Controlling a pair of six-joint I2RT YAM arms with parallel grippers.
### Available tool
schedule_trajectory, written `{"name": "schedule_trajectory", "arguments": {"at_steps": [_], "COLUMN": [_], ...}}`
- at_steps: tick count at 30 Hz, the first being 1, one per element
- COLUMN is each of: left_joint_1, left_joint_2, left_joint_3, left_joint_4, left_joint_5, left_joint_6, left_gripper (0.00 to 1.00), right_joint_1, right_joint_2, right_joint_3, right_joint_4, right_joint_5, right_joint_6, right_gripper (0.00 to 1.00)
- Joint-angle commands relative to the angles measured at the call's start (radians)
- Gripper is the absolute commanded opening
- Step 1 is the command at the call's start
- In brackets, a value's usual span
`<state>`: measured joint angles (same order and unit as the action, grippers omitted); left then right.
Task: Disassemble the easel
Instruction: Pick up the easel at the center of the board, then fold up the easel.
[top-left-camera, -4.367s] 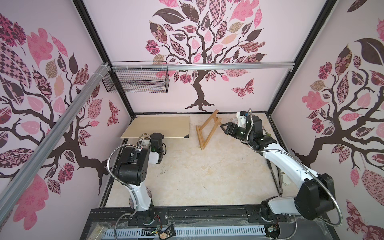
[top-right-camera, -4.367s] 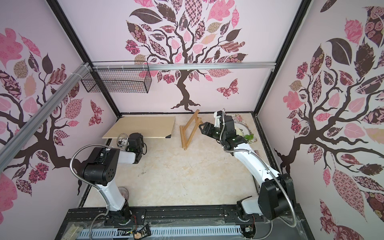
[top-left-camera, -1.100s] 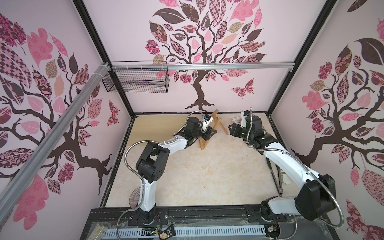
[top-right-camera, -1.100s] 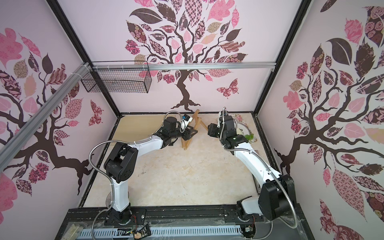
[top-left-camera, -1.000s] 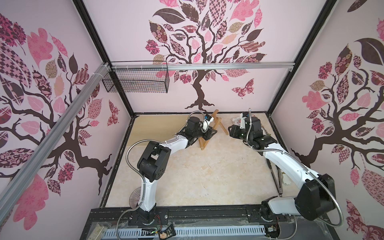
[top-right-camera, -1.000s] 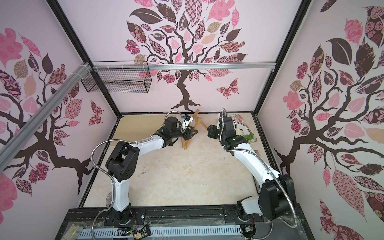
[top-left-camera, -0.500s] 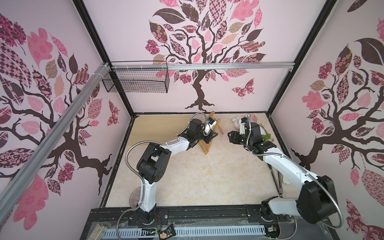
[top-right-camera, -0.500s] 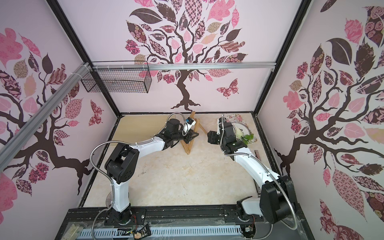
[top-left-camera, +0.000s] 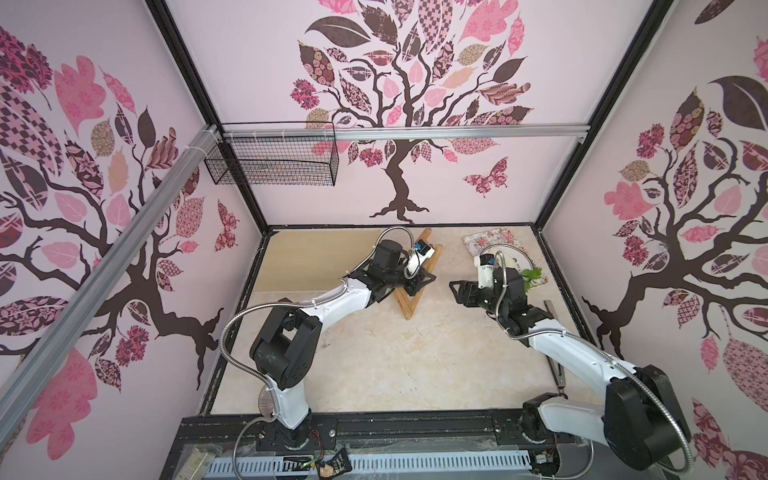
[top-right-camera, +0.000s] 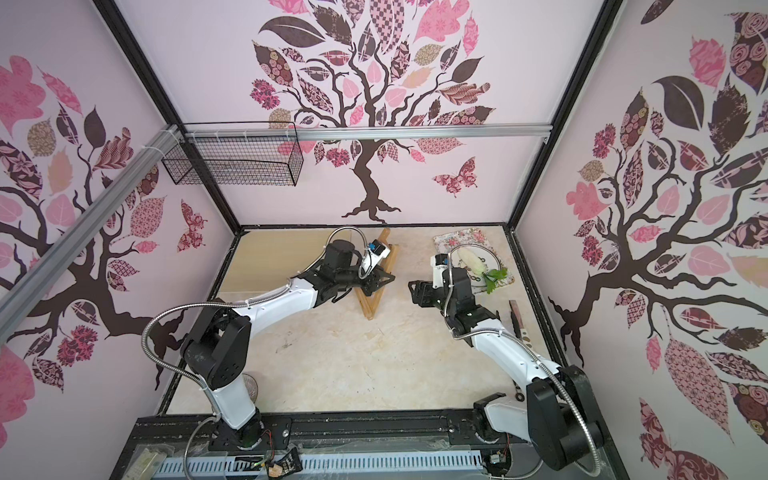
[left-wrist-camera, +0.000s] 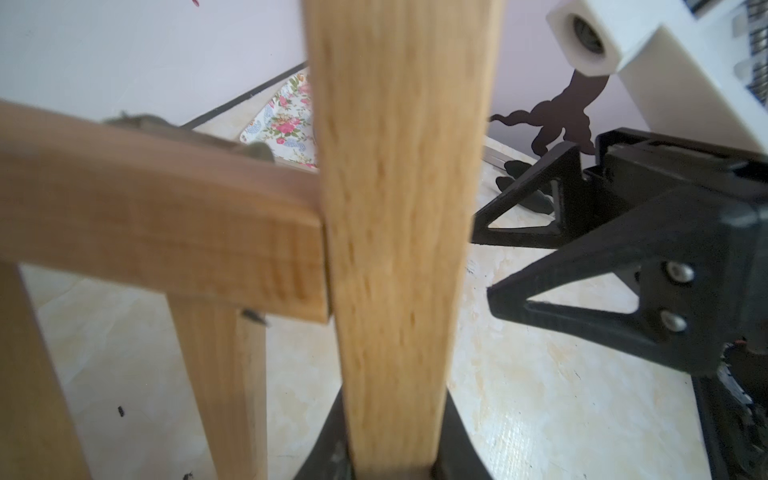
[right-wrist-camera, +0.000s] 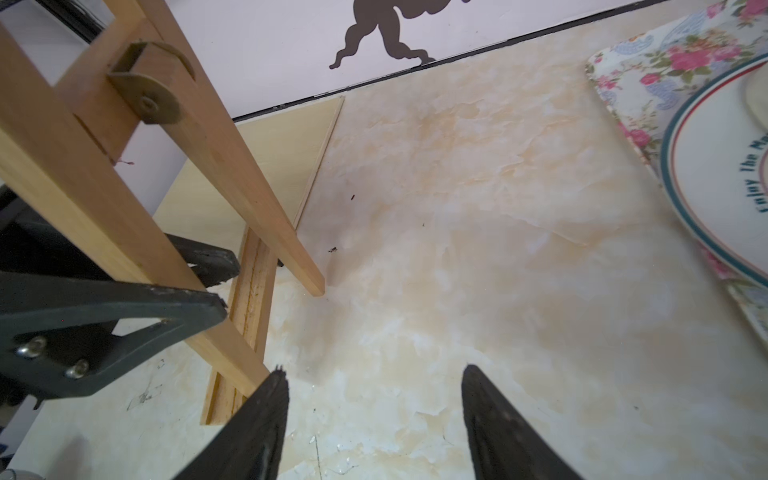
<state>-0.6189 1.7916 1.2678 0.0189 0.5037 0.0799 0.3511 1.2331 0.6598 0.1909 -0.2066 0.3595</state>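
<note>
Easel (top-left-camera: 409, 301) sits at the back-middle of the tabletop (top-left-camera: 395, 365), just beside the right edge of the pale plywood board (top-left-camera: 307, 262). It shows that way in both top views.

Left fingers (right-wrist-camera: 124, 316) are clamped on one easel slat. The right wrist view shows a black finger on each side of it. In the left wrist view that slat (left-wrist-camera: 395, 249) runs out from between them, with a cross slat (left-wrist-camera: 166, 232) butted against it.

A brass hinge plate (right-wrist-camera: 145, 95) shows higher up the frame. One leg end (right-wrist-camera: 313, 286) is down at the tabletop, and the grooved ledge slat (right-wrist-camera: 249, 299) is down beside it.

Right fingers (right-wrist-camera: 266, 415) are apart and hold nothing. They are over bare tabletop, just beside the easel and clear of it.

Floral tray (right-wrist-camera: 648, 75) with plate (right-wrist-camera: 706, 174) is back right. A white vegetable (top-right-camera: 471, 261) with green leaves lies on the plate.
</note>
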Motion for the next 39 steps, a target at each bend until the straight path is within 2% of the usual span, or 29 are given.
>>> {"name": "schedule_trajectory", "arguments": {"at_steps": [1, 6, 13, 18, 20, 25, 27, 30, 35, 39], "left_joint_1": [-0.015, -0.024, -0.031, -0.043, -0.053, -0.089, -0.097, -0.1, -0.105, -0.109], "left_joint_2": [-0.063, -0.122, -0.208, -0.257, -0.274, -0.303, -0.309, -0.31, -0.312, -0.311], "left_joint_3": [-0.004, -0.002, 0.014, 0.028, 0.024, 0.002, -0.007, -0.014, -0.018, -0.02], "left_joint_4": [-0.008, -0.019, -0.019, -0.01, 0.014, 0.092, 0.13, 0.188, 0.224, 0.258], "left_joint_5": [0.012, 0.032, 0.071, 0.043, 0.021, -0.073, -0.094, -0.095, -0.096, -0.116], "left_joint_6": [0.026, 0.005, -0.032, -0.054, -0.067, -0.096, -0.111, -0.141, -0.174, -0.214], "left_gripper": [0.0, 0.0, 0.0, 0.0, 0.0, 0.0, 0.0, 0.0, 0.0, 0.0], "right_joint_1": [0.042, 0.073, 0.074, 0.099, 0.123, 0.161, 0.182, 0.183, 0.183, 0.187], "right_joint_2": [0.036, 0.019, -0.121, -0.204, -0.22, -0.211, -0.207, -0.218, -0.242, -0.229], "right_joint_3": [0.021, -0.021, -0.101, -0.147, -0.149, -0.111, -0.088, -0.064, -0.065, -0.054], "right_joint_4": [0.111, 0.189, 0.257, 0.287, 0.296, 0.311, 0.29, 0.247, 0.286, 0.328], "right_joint_5": [-0.044, -0.058, -0.115, -0.116, -0.103, -0.092, -0.037, 0.043, 0.02, 0.019], "right_joint_6": [0.005, -0.03, -0.122, -0.153, -0.158, -0.102, -0.122, -0.162, -0.197, -0.198], "right_gripper": [0.68, 0.73, 0.85, 0.93, 0.92, 0.84, 0.84, 0.89, 0.92, 0.87]}}
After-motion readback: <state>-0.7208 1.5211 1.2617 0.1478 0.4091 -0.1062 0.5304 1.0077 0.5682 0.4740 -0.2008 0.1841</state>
